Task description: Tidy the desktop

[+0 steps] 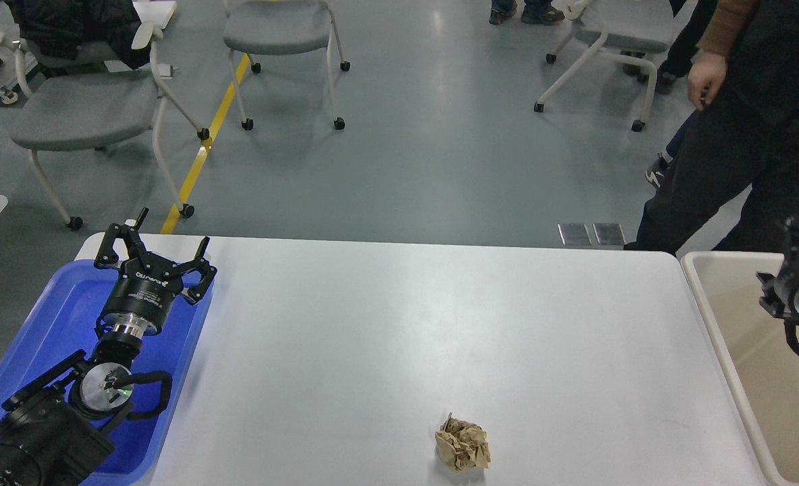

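The desktop (406,317) is a wide white tabletop with rounded corners. A crumpled brown paper ball (463,443) lies on it near the front edge, right of the middle. My left gripper (152,251) is open and empty, held above the far end of the blue tray (41,317) at the table's left edge, far from the paper ball. My right gripper (796,236) comes in at the right edge above the beige bin (710,304). Its fingers are dark against a person's dark trousers, so I cannot tell them apart.
A person in dark clothes (730,135) stands just beyond the table's far right corner. Grey wheeled chairs (82,108) stand on the floor behind the table. The visible part of the bin's inside looks bare.
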Robot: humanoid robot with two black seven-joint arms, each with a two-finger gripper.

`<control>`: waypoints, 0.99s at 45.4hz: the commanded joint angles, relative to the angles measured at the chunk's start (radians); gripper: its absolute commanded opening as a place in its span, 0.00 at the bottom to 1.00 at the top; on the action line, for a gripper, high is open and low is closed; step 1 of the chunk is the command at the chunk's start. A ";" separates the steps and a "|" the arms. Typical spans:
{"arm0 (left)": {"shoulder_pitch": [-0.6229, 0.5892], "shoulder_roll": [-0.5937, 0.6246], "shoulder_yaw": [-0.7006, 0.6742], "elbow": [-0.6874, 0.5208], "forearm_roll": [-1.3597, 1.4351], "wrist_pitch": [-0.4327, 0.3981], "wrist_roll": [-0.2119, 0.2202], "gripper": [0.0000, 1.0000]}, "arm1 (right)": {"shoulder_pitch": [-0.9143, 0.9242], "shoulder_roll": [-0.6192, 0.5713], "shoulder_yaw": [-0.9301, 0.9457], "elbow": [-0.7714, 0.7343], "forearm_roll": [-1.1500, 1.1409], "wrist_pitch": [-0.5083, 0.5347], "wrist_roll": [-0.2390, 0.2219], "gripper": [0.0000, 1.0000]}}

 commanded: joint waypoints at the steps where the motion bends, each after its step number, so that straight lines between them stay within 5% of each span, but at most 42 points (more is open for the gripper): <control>1: 0.000 0.000 0.000 -0.001 -0.001 0.001 -0.002 1.00 | -0.001 -0.010 0.233 0.195 0.047 0.072 -0.005 1.00; 19: 0.000 0.000 0.000 0.001 0.000 0.001 0.000 1.00 | -0.127 0.074 0.423 0.535 0.062 0.215 -0.023 1.00; 35: 0.000 0.000 0.000 -0.001 0.000 0.001 0.000 1.00 | -0.218 0.310 0.503 0.552 0.061 0.332 -0.011 1.00; 45: -0.001 0.000 0.000 -0.001 0.000 0.001 0.000 1.00 | -0.230 0.349 0.503 0.531 0.059 0.321 -0.011 1.00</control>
